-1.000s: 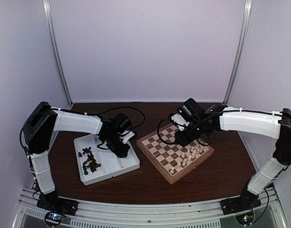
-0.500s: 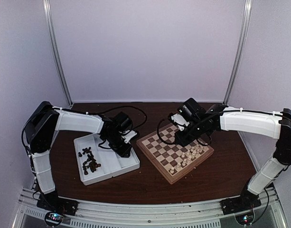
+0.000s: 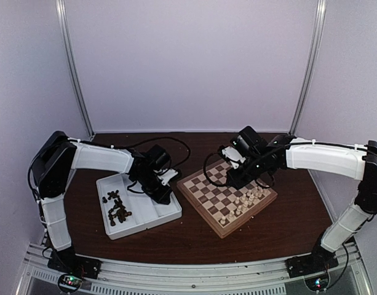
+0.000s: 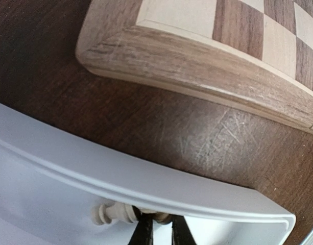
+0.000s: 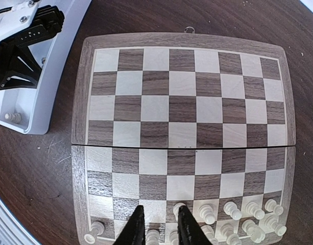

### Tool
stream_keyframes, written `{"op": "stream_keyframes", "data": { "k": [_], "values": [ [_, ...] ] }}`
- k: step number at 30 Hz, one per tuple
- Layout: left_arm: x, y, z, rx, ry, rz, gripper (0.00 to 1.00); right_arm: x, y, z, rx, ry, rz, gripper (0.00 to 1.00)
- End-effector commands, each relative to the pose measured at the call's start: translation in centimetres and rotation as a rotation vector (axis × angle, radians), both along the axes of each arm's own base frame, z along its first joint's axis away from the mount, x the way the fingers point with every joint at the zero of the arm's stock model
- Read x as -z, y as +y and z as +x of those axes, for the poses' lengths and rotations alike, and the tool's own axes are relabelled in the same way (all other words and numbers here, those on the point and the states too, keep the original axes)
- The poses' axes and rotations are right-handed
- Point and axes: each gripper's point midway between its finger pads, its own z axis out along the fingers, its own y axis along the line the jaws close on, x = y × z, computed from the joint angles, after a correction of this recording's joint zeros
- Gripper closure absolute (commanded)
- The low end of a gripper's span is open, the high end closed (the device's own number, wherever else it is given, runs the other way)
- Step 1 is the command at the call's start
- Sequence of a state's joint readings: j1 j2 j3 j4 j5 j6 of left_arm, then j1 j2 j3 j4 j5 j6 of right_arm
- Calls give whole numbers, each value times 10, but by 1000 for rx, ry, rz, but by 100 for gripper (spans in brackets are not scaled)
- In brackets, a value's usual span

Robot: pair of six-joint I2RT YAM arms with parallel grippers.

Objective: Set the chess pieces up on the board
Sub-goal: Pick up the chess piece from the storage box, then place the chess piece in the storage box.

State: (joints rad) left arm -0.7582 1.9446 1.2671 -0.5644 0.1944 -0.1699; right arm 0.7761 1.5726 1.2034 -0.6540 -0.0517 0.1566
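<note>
On the dark counter, the left jaws have just closed at a white piece lying in the tray left of the board; pickup is probably starting. The right jaws stand slightly apart, empty, over the board's white row.

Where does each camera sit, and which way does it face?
Top: high behind the bases, looking down at tray and board; left arm, right arm show.
Left wrist: low over the tray, facing across its rim at the board's corner; left pincer shows.
Right wrist: above the board, looking down; right pincer shows.
Wrist views share tray and board.
</note>
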Motion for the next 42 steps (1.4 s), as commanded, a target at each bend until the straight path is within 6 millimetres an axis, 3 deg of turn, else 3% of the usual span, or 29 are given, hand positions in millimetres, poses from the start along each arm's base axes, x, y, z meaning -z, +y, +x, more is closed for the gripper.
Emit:
{"op": "stream_keyframes", "data": {
  "k": [1,7,13,20,23,27,36,42],
  "values": [
    [-15,-2,7,-36,-62,-55,100,-17,6,-1,-12,-21,75,77],
    [-37,6,3,-79,-110,-108,100,-29,35,-9,-83,-5,235,75],
    [-50,9,-5,-98,-52,-197,100,-38,69,-19,-163,14,375,75],
    [-70,13,-8,-118,-5,-340,100,-43,109,-39,-294,-3,443,73],
    [-81,4,-18,-62,32,-418,98,-46,127,-50,-378,-14,464,73],
    [-75,7,-21,-65,64,-386,98,-47,146,-55,-458,-35,437,73],
    [-47,34,-34,-97,188,-142,98,-42,145,-52,-489,-60,330,71],
    [-51,49,-23,-86,150,79,99,-39,136,-45,-468,-130,280,72]
  ]
}}
